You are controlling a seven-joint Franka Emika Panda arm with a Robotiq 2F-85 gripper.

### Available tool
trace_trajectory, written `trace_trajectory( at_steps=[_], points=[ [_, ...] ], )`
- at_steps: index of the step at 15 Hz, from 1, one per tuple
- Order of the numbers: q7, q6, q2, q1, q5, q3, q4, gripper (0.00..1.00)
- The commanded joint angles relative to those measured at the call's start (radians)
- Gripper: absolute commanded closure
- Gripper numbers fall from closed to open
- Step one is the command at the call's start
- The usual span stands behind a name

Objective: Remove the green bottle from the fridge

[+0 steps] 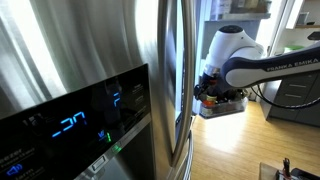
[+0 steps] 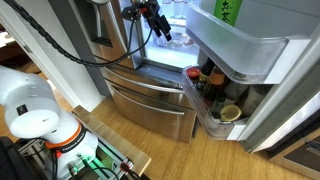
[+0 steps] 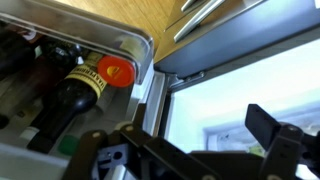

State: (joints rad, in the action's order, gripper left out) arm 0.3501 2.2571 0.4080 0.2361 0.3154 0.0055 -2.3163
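The fridge (image 1: 70,50) is brushed steel with a black dispenser panel showing blue digits (image 1: 75,122). It stands open in an exterior view (image 2: 150,95). My gripper (image 2: 158,24) is at the mouth of the bright upper compartment, also seen past the door edge (image 1: 207,92). In the wrist view its two dark fingers (image 3: 185,135) are spread wide with nothing between them. A green item (image 2: 228,10) sits in the upper door bin; I cannot tell if it is the green bottle. No green bottle shows clearly in the wrist view.
The open door's lower bin (image 2: 212,122) holds dark brown bottles and jars, one with a red cap (image 3: 115,70). The translucent upper door bin (image 2: 250,50) juts out beside the gripper. Steel drawers with bar handles (image 2: 150,82) lie below. The floor is wood (image 1: 240,145).
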Motion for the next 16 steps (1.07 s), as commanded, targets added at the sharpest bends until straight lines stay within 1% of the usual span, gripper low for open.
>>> trace_trajectory(
  at_steps=[1, 4, 7, 12, 14, 16],
  points=[
    [0.111, 0.01, 0.011, 0.053, 0.091, 0.013, 0.07, 0.0],
    [0.197, -0.017, 0.02, 0.077, 0.138, 0.029, 0.123, 0.0],
    [0.261, -0.042, 0.03, 0.09, 0.177, 0.048, 0.15, 0.0],
    [0.364, -0.11, 0.076, 0.111, 0.301, 0.077, 0.185, 0.0],
    [0.409, -0.117, 0.094, 0.117, 0.365, 0.075, 0.19, 0.0],
    [0.423, -0.099, 0.105, 0.113, 0.414, 0.055, 0.19, 0.0]
  ],
)
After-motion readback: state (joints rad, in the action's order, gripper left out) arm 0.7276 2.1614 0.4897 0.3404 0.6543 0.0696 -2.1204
